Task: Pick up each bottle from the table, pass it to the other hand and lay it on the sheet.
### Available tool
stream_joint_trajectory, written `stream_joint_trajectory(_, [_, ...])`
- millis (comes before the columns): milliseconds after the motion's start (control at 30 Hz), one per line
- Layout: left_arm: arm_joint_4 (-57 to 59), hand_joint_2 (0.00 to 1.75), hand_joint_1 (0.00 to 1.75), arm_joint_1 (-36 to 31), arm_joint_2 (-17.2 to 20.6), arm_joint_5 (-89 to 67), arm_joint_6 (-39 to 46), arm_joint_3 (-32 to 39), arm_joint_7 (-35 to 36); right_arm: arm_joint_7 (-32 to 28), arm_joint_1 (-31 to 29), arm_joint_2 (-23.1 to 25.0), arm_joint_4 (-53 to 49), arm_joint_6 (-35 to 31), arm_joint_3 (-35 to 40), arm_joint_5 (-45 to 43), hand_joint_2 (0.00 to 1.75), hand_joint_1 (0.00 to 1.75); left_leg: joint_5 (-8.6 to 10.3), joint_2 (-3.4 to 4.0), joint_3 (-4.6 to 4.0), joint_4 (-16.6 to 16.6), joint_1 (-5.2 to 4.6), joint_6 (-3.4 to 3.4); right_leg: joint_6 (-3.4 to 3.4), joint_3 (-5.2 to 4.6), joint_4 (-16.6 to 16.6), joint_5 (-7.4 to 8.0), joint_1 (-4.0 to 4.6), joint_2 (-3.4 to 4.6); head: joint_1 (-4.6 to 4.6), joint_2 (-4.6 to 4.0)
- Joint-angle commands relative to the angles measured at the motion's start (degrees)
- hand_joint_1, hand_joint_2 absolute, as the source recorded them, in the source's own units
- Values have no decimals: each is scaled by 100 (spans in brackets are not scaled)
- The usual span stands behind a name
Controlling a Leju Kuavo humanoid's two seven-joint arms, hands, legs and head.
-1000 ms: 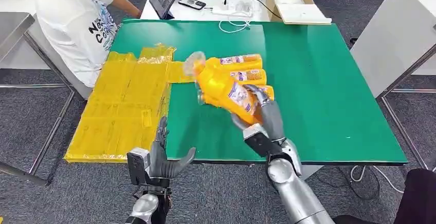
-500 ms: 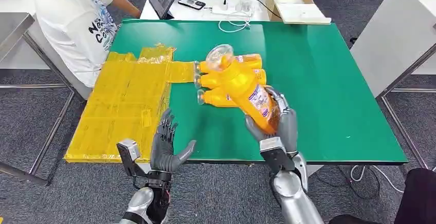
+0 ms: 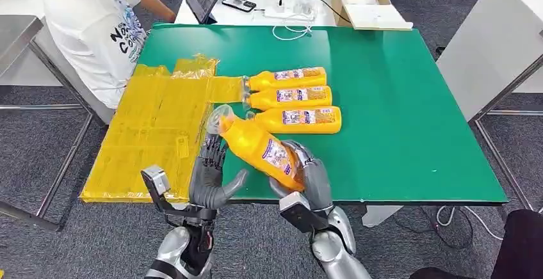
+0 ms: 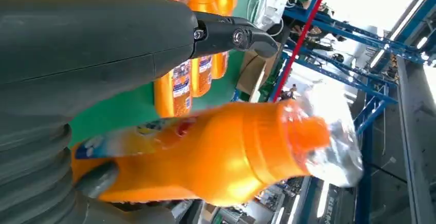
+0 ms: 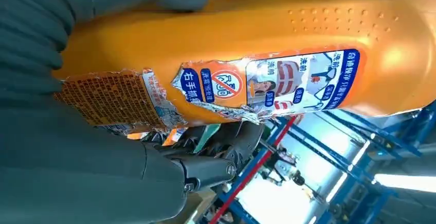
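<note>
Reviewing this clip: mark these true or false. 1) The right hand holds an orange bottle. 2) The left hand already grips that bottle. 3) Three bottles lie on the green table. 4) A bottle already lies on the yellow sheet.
1) True: the right hand grips the orange bottle.
2) False: the left hand is open beside it.
3) True: three bottles lie side by side on the green table.
4) False: no bottle lies on the yellow sheet.

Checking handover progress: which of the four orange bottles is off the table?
The orange bottle gripped by the right hand, tilted with its clear cap toward the left hand. The other three bottles lie side by side on the green table.
</note>
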Motion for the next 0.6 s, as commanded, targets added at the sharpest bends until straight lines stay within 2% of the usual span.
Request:
stream_joint_trajectory(33, [151, 175, 0, -188, 25, 25, -1, -134, 33, -7, -237, -17, 503, -13, 101, -12, 175, 175, -10, 7, 22, -1, 3, 2, -16, 22, -3, -7, 7, 0, 0, 0])
stream_joint_trajectory(133, [151, 175, 0, -188, 25, 25, -1, -134, 33, -7, -237, -17, 503, -13, 101, -12, 175, 175, -9, 6, 20, -1, 2, 2, -15, 19, -2, -8, 5, -1, 0, 0])
stream_joint_trajectory(400, [323, 175, 0, -316, 38, 117, -103, -177, 116, -33, -600, 233, 1720, -214, 456, 303, 175, 175, -4, 10, 15, -2, 3, 1, -10, 12, -4, -2, 5, 4, 0, 0])
stream_joint_trajectory(600, [550, 175, 0, -379, 28, -36, -145, -369, 214, -18, -758, 326, 1752, -350, 606, 410, 175, 175, -9, 9, 24, 0, 3, 3, -15, 22, -3, -7, 7, 1, 0, 0])
